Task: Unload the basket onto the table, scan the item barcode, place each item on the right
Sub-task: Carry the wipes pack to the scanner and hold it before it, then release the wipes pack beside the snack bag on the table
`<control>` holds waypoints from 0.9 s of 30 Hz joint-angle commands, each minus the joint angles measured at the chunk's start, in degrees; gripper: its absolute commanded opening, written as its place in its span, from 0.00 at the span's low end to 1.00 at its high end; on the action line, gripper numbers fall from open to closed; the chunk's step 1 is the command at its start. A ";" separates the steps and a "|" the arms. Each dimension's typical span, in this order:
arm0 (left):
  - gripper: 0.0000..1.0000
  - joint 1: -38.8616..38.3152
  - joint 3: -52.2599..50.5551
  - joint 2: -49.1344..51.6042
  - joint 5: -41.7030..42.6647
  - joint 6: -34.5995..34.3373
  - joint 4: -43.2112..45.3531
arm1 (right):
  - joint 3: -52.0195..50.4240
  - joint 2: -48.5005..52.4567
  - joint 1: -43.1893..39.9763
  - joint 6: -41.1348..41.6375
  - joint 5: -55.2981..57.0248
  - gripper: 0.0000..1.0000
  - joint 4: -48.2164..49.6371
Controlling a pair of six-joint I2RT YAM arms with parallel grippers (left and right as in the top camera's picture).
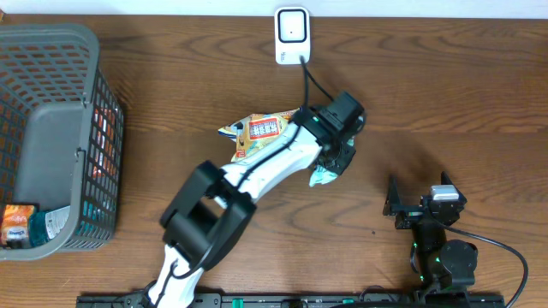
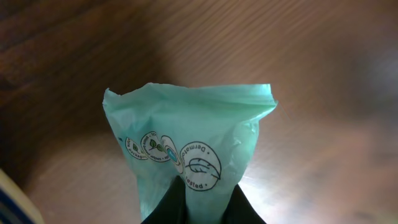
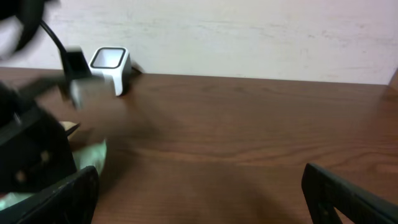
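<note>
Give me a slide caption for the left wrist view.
Left gripper, jaws shut on a crinkled mint-green plastic packet, brown wooden table behind it.

I see my soft green pack (image 2: pixel 189 130), round leaf marks, pinched at one end, mid table (image 1: pixel 445 103), white scanner (image 1: pixel 292 35) at far edge

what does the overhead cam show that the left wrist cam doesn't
Only overhead: the grey basket, the white scanner, a yellow snack packet, and the open right gripper. Only left wrist: the round printed stamps on the green pouch. Both: that pouch pinched in the left gripper, over the wooden table.
</note>
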 commanded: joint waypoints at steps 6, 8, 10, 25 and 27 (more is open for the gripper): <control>0.33 -1.01 -0.39 3.63 -9.84 5.73 -0.28 | -0.04 0.00 0.22 0.17 0.46 0.99 -0.15; 0.59 -0.98 -0.39 3.63 -9.84 5.73 -0.33 | -0.04 0.00 0.22 0.17 0.46 0.99 -0.15; 0.88 -0.96 -0.39 3.58 -9.84 5.73 -0.28 | -0.04 0.00 0.22 0.17 0.46 0.99 -0.15; 0.96 -0.87 -0.37 -1.31 -9.84 5.70 -1.75 | -0.04 0.00 0.22 0.17 0.46 0.99 -0.15; 0.96 -0.81 -0.37 -2.97 -9.84 5.73 -2.14 | -0.04 0.00 0.22 0.17 0.46 0.99 -0.15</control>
